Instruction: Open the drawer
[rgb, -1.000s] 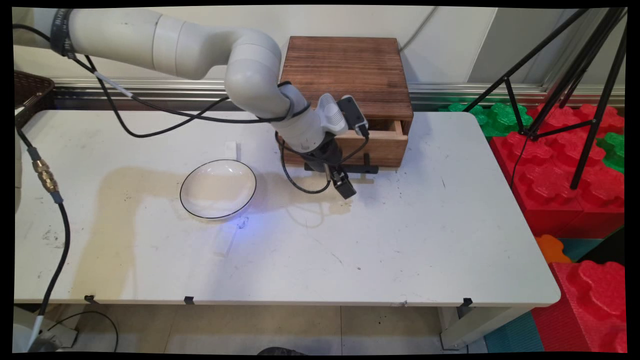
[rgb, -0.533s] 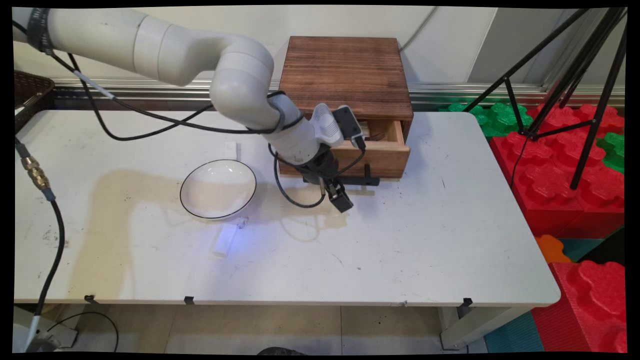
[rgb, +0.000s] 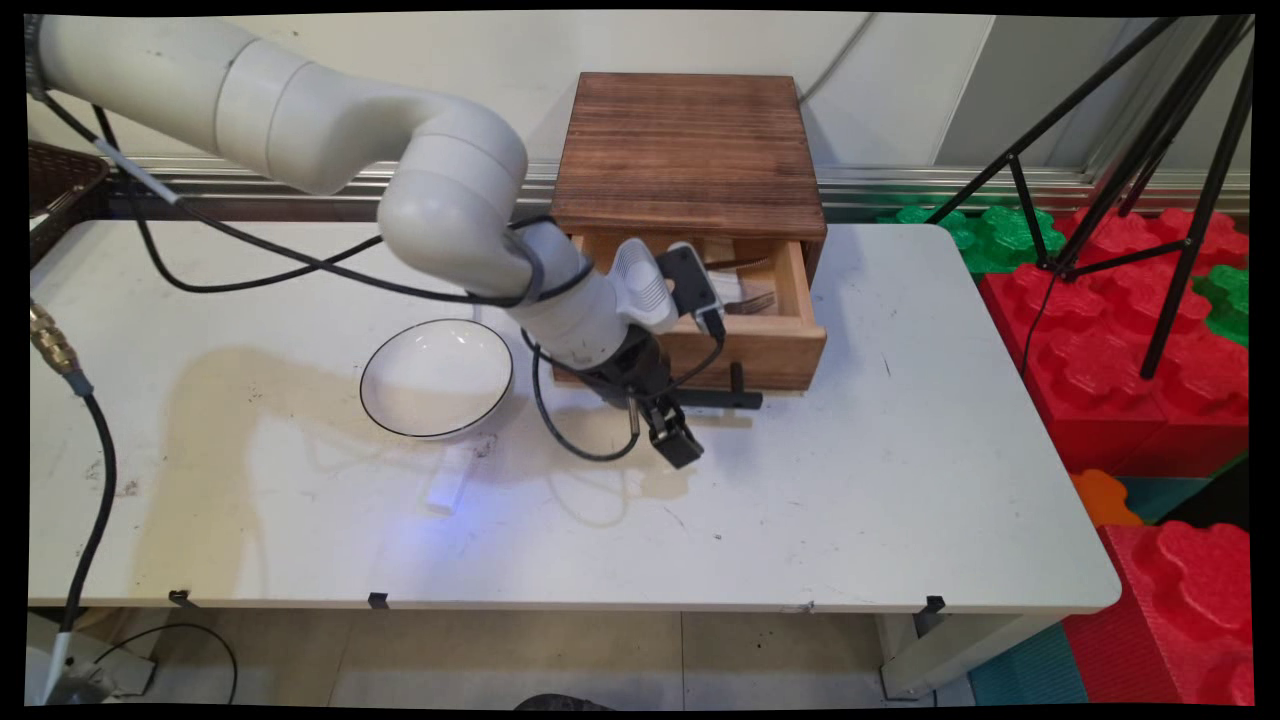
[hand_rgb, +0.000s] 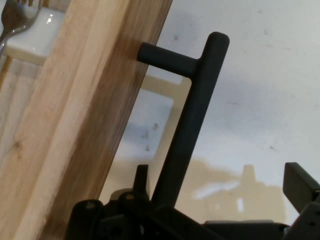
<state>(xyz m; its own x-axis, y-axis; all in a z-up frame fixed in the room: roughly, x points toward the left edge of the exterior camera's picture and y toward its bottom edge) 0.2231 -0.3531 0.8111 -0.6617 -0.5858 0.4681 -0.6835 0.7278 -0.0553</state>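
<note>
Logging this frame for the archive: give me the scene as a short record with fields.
gripper: gripper low over the table, around the black handle of the drawer
drawer: pulled partly out of the wooden box, further than a second ago
drawer contents: forks, a white piece beside them
other things: white plate with a dark rim, left of the drawer
surface: white table

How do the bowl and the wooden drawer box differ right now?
The bowl is round, white and black-rimmed; the wooden drawer box is square and dark brown. The bowl looks empty; the box's drawer is pulled out with forks inside. Both sit on the white table.
</note>
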